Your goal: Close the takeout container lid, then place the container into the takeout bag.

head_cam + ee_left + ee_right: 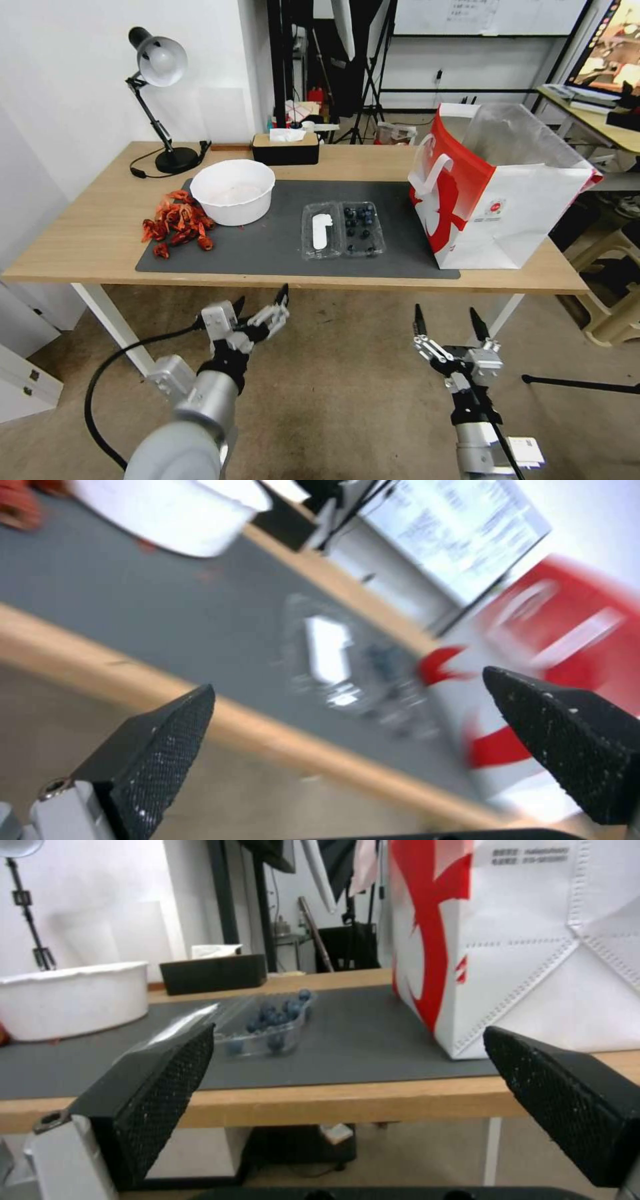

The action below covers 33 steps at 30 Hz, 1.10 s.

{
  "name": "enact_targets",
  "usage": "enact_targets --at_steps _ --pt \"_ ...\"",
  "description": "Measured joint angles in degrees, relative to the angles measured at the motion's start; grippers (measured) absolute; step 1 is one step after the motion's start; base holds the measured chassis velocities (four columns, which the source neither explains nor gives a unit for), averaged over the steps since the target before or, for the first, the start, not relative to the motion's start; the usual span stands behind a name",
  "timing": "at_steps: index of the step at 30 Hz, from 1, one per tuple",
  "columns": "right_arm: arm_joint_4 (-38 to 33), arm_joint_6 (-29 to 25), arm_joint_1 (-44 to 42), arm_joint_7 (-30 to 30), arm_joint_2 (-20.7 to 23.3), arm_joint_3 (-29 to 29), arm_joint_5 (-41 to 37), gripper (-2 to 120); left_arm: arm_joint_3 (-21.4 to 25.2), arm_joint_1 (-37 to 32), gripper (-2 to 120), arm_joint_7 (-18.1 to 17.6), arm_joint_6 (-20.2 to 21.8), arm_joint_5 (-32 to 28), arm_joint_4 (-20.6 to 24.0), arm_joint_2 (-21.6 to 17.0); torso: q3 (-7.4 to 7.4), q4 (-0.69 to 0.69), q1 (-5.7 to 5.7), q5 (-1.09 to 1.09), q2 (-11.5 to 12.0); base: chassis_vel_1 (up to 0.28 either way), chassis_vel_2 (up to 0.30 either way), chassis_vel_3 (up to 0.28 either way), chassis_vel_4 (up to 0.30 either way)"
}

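The clear takeout container (343, 230) lies open and flat on the grey mat, its berry half (363, 229) on the right and its lid (321, 231) with a white sticker on the left. It also appears in the wrist views, container (360, 672) and container (267, 1027). The red and white takeout bag (497, 193) stands open at the table's right end, to the right of the container; bag (520, 945), bag (553, 645). My left gripper (261, 299) and right gripper (445, 320) hang open and empty in front of the table's front edge, apart from everything.
A large white bowl (233, 191) and a pile of red crayfish (175, 223) sit on the left of the grey mat (280, 247). A black desk lamp (160, 100) and a tissue box (285, 148) stand at the back. Bare wooden table (87, 227) lies left of the mat.
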State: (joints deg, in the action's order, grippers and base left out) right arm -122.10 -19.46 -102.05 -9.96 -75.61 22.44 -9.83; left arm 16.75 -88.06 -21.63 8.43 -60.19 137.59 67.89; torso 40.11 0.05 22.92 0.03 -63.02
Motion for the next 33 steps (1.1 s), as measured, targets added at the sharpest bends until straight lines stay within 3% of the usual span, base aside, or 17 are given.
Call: enact_targets --at_steps 1,2,5,6,9,17,21,33 --pt "-0.35 0.05 -0.57 0.04 -0.2 0.08 0.11 100 -0.39 2.43 100 -0.89 0.15 -5.0 -0.04 -0.69 0.0 -0.04 0.0 -0.04 0.0 0.0 0.0 0.0 0.0" --pt "-0.35 0.05 -0.57 0.04 -0.2 0.08 0.11 100 -0.39 2.43 100 -0.89 0.15 -5.0 -0.04 -0.69 0.0 -0.04 0.0 -0.04 0.0 0.0 0.0 0.0 0.0" --pt "-1.72 -0.06 -2.5 0.33 -1.94 0.89 1.2 100 -2.94 11.18 100 -4.5 1.28 -20.71 -1.58 -1.82 0.0 -0.07 0.0 -0.03 0.0 0.0 0.0 0.0 0.0" --pt "-1.72 -0.06 -2.5 0.33 -1.94 0.89 1.2 100 -2.94 11.18 100 -4.5 1.28 -20.71 -1.58 -1.82 0.0 -0.07 0.0 -0.03 0.0 0.0 0.0 0.0 0.0" --pt "-2.88 -0.52 -4.03 0.64 -4.09 1.37 2.41 100 -7.4 19.51 100 -7.73 1.61 -28.44 -5.84 -0.97 0.0 -0.06 0.0 -0.03 0.0 0.0 0.0 0.0 0.0" --pt "-3.78 -1.08 -5.21 1.03 -6.15 1.8 3.8 100 -15.41 30.3 100 -7.65 1.4 -30.95 -14.51 0.49 0.0 -0.05 0.01 -0.02 0.0 0.0 0.0 0.0 0.0" --pt "-3.95 -1.5 -5.6 1.09 -7.0 2.35 4.33 100 -20.43 36.96 100 -8.29 0.38 -30.22 -21.49 2.22 0.0 -0.05 0.01 -0.02 0.01 0.0 0.0 0.0 0.0" --pt "-3.59 -1.87 -4.97 1.01 -6.73 3.46 3.72 100 -23.19 40.51 100 -14.32 -0.09 -25.53 -27.75 4.47 0.0 -0.04 0.0 -0.02 0.01 0.0 0.0 0.0 0.0"
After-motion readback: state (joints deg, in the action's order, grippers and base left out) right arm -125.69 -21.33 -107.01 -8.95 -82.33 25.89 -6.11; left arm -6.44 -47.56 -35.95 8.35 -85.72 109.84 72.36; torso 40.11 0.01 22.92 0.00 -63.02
